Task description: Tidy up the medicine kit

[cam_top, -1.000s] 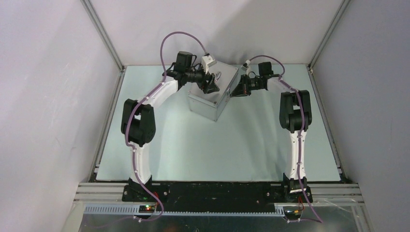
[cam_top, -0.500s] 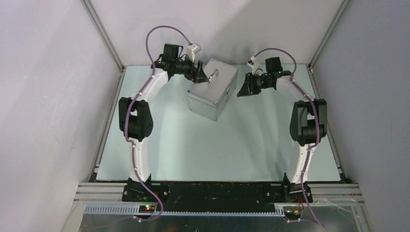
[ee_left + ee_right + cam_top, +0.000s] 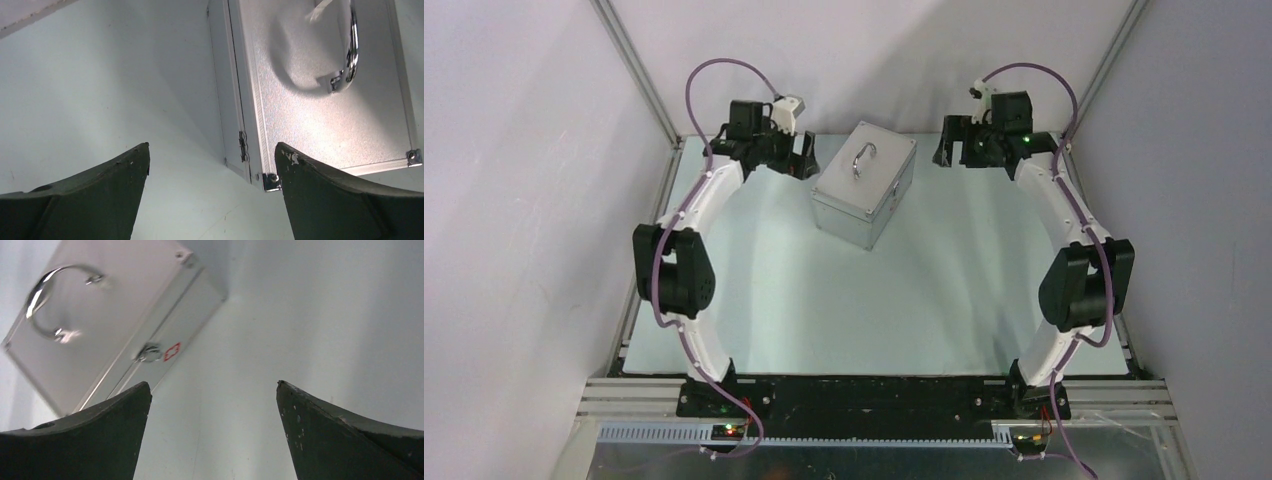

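Note:
The medicine kit (image 3: 864,185) is a silver aluminium case standing at the back middle of the table, lid shut, its curved handle (image 3: 864,160) lying on top. In the left wrist view the medicine kit (image 3: 320,100) shows its hinge side and handle; in the right wrist view the medicine kit (image 3: 100,325) shows a latch and a small red cross. My left gripper (image 3: 804,160) hovers open to the left of the case, apart from it. My right gripper (image 3: 951,150) hovers open to its right, also apart. Both hold nothing: left gripper (image 3: 212,152), right gripper (image 3: 214,389).
The pale table (image 3: 874,300) is bounded by aluminium frame rails (image 3: 639,75) and grey walls on three sides. Both arms arch outward near the side rails. The arm bases sit on a black bar (image 3: 874,395) at the near edge.
Both grippers have let go of the case and pulled back outward, left arm to the left, right arm to the right. The right gripper opened from shut. The case stays in place.

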Robot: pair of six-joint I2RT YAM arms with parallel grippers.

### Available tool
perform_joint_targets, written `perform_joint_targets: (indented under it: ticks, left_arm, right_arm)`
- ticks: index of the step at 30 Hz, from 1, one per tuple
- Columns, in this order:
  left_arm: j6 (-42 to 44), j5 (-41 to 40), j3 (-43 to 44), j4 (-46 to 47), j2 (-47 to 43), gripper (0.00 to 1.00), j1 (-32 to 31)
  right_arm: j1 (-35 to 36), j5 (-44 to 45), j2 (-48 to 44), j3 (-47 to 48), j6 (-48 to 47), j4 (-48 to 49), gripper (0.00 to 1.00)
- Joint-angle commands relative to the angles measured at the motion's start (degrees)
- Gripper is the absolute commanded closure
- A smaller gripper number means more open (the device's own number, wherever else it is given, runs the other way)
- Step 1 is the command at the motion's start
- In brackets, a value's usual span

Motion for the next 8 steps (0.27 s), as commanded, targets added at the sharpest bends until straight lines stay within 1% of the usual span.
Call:
perform_joint_targets:
  ticks: [1, 3, 8]
  left_arm:
    - [-0.3, -4.5, -4.0, 2.7, -3.5, 0.00, -0.5]
    - [-0.8, -5.8, -4.4, 3.1, -3.1, 0.00, -0.3]
    - [-6.4, -9.4, -1.8, 4.0, -1.5, 0.00, -0.1]
  right_arm:
    - [0.5, 16.6, -2.9, -0.3, 6.2, -1.4, 0.00]
    - [1.1, 17.6, -3.2, -1.3, 6.0, -0.9, 0.00]
    - [3.7, 18.9, -1.7, -0.5, 3.4, 1.1, 0.01]
